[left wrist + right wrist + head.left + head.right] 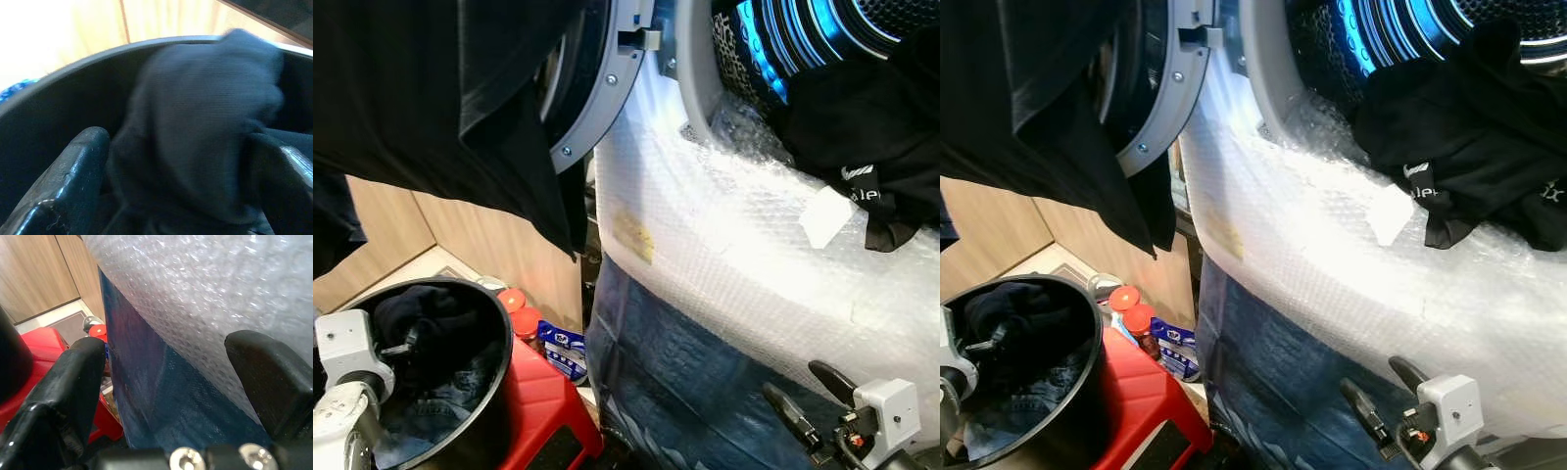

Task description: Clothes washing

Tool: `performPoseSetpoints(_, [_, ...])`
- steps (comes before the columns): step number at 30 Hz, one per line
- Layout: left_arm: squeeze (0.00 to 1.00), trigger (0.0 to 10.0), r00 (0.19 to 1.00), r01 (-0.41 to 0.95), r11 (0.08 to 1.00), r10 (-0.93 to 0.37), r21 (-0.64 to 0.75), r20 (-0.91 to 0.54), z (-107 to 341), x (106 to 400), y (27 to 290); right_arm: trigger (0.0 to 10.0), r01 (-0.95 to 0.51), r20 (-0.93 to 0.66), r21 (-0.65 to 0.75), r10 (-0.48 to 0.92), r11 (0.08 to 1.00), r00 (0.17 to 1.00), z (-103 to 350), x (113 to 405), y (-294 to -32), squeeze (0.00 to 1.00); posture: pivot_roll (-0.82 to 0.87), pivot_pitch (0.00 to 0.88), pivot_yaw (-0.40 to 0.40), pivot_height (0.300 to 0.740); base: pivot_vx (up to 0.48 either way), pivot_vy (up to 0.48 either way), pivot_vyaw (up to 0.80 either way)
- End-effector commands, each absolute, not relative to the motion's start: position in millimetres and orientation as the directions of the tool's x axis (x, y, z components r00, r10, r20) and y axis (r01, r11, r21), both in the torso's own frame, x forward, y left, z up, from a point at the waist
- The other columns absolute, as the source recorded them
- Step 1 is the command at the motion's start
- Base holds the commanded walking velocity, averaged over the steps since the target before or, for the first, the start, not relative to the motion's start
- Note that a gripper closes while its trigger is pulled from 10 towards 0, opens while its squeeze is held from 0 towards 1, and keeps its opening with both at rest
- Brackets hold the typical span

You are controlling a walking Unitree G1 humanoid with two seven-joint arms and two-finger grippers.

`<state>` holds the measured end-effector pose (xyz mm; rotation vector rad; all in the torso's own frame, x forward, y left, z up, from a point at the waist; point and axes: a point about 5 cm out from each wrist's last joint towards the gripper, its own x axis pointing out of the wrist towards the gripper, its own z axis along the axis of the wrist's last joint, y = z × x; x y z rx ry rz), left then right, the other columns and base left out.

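Gripping dark garment in bucket, left gripper

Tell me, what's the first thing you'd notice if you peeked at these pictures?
The glowing blue drum of the open washer, top right, with a black garment spilling over its bubble-wrapped front. Lower left, a black bucket full of dark clothes sits on a red stool, and the left tool reaches into it, fingers around a dark cloth. The right tool hangs open near the washer's front.
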<state>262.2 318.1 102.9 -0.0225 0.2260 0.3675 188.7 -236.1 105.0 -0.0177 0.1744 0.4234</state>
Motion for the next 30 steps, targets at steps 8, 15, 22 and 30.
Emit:
performPoseSetpoints(8, [0.00,6.5,0.921,-0.298,0.953,0.302,0.055,-0.247,109.7,253.4,330.2,10.0,-0.512,-0.239,0.066,0.512,0.856,0.825,105.4,167.6,-229.4,0.00,-0.06,0.192,-0.034,0.740,0.000,0.000,0.00])
performPoseSetpoints(15, [0.00,0.0,0.915,-0.303,0.950,0.312,0.075,-0.254,111.4,248.6,337.6,10.0,-0.612,-0.303,0.103,0.611,0.784,0.732,101.0,154.8,-217.7,0.00,-0.06,0.195,-0.037,0.740,0.000,0.000,0.00])
performPoseSetpoints(22, [0.00,0.0,0.924,-0.283,0.957,0.289,0.060,-0.252,113.4,246.0,337.5,10.0,-0.606,-0.308,0.111,0.607,0.788,0.733,100.7,155.1,-219.2,0.00,-0.05,0.198,-0.039,0.740,0.000,0.000,0.00])
performPoseSetpoints(30, [0.00,0.0,0.927,-0.276,0.959,0.282,0.061,-0.248,116.0,248.0,335.7,10.0,-0.602,-0.303,0.116,0.606,0.790,0.736,101.0,157.0,-217.9,0.00,-0.05,0.193,-0.036,0.740,0.000,0.000,0.00])
